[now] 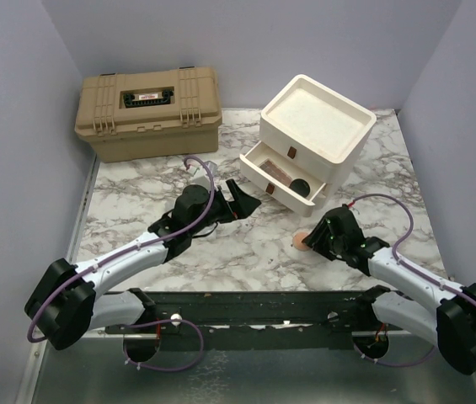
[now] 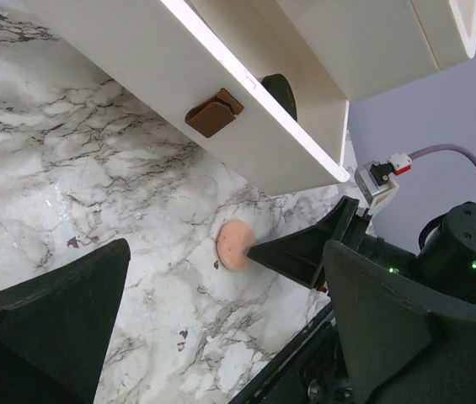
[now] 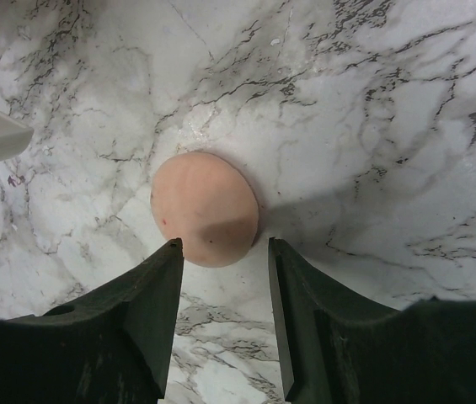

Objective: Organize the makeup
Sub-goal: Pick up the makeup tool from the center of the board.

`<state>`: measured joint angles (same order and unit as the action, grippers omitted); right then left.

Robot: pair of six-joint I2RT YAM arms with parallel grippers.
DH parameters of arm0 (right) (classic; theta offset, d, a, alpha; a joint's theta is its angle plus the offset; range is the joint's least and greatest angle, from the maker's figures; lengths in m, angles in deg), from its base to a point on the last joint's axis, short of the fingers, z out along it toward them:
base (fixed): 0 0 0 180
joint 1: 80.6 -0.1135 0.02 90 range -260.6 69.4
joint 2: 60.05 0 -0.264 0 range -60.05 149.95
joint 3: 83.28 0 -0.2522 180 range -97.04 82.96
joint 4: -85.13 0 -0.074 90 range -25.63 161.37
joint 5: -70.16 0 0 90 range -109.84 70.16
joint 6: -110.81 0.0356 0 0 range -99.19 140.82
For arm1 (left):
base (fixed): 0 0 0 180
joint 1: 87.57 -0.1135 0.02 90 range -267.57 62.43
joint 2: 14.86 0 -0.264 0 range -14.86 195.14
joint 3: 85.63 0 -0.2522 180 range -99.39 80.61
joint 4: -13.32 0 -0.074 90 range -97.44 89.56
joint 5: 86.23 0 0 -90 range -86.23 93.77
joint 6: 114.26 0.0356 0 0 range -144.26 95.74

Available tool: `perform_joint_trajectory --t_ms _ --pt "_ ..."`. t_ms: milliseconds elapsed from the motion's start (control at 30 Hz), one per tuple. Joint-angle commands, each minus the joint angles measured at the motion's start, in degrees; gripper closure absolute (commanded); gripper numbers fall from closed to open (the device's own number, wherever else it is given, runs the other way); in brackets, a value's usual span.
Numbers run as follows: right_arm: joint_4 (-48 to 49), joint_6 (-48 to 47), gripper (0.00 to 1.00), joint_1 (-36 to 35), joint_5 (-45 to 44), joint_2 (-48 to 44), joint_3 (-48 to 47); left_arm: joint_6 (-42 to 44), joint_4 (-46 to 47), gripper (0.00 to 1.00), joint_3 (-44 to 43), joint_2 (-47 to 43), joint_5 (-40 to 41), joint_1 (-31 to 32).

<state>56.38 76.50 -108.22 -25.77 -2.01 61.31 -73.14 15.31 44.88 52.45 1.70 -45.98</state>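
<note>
A round peach powder puff (image 1: 302, 241) (image 3: 206, 208) lies flat on the marble table (image 1: 246, 252), in front of the open lower drawer (image 1: 281, 178). My right gripper (image 1: 313, 237) (image 3: 223, 246) stands open just short of it, its fingertips on either side of the puff's near edge, with nothing gripped. My left gripper (image 1: 239, 199) (image 2: 226, 263) is wide open and empty left of the drawer, looking toward the puff (image 2: 236, 246). In the drawer lie a round black compact (image 1: 302, 185) (image 2: 281, 91) and a pinkish palette (image 1: 277, 172).
The cream drawer unit (image 1: 315, 126) stands at the back right, its drawer front with a brown handle (image 2: 212, 114) jutting toward me. A tan toolbox (image 1: 147, 114) sits shut at the back left. Grey walls close in on three sides.
</note>
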Motion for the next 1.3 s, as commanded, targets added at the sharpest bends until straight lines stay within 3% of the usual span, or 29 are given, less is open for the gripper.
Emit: perform_joint_trajectory --t_ms 0,467,667,967,1267 --pt "3.3 1.3 0.49 0.6 0.3 -0.2 2.2 -0.2 0.9 0.02 0.6 0.9 0.5 -0.2" --pt "0.1 8.4 0.51 0.9 -7.4 1.1 3.5 -2.5 3.7 0.01 2.6 -1.5 1.5 -0.2" --pt "-0.7 2.7 0.53 1.0 -10.6 -2.8 3.2 -3.3 3.7 0.01 3.4 -1.8 4.2 -0.2" --pt "4.7 -2.3 0.54 1.0 -1.2 2.1 3.2 -3.5 4.3 0.01 3.5 -1.5 4.4 -0.2" --pt "3.6 -5.6 0.65 1.0 -0.1 9.0 0.0 -3.8 4.2 0.01 4.0 -2.3 4.3 -0.2"
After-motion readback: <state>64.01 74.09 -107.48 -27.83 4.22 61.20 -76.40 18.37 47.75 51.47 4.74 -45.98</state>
